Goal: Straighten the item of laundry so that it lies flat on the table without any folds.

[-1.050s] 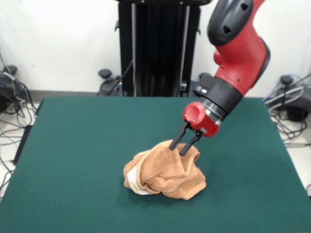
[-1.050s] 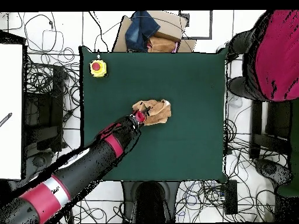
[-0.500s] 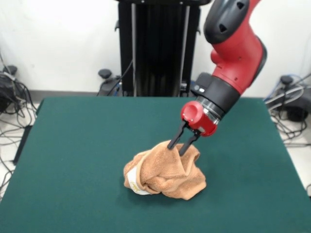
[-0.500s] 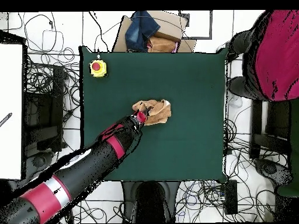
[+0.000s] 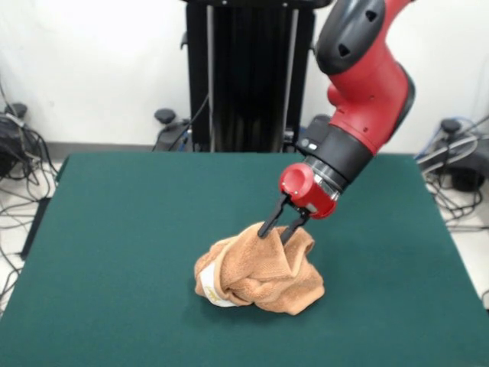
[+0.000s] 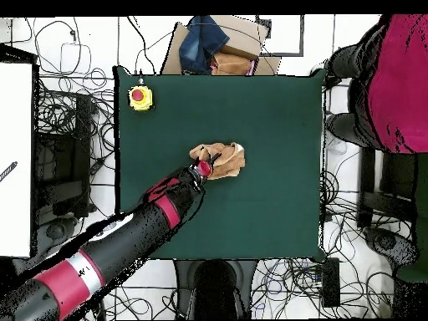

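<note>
Crumpled orange-tan terry towel (image 5: 260,267) bunched in soft folds, dark green felt table (image 5: 114,252), gripper (image 5: 275,229) with slim black fingers wide open, at the top fold

One camera faces the robot from low across the desk (image 5: 114,252); another looks straight down from high above. Both share the green desk (image 6: 267,125) top.

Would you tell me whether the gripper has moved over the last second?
Barely: the gripper has drifted slightly left against the black pedestal, fingertips at the towel.
</note>
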Controlling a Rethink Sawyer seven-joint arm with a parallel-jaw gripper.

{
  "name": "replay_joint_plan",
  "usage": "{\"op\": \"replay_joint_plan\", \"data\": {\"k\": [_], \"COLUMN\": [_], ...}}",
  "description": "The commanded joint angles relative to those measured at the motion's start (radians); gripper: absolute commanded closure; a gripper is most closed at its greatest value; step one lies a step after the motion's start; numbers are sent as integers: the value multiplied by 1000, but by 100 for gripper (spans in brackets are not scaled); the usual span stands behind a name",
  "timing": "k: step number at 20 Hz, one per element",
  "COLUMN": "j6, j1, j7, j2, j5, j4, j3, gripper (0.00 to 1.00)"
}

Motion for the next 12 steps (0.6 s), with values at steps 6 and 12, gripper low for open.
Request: {"op": "replay_joint_plan", "data": {"k": [6,12], "j6": [-80,-151], "j1": [-28,-18], "j7": [208,243], "j2": [54,35], "j5": [80,111], "j4": [-43,-2], "j3": [41,53], "gripper": [0,0]}}
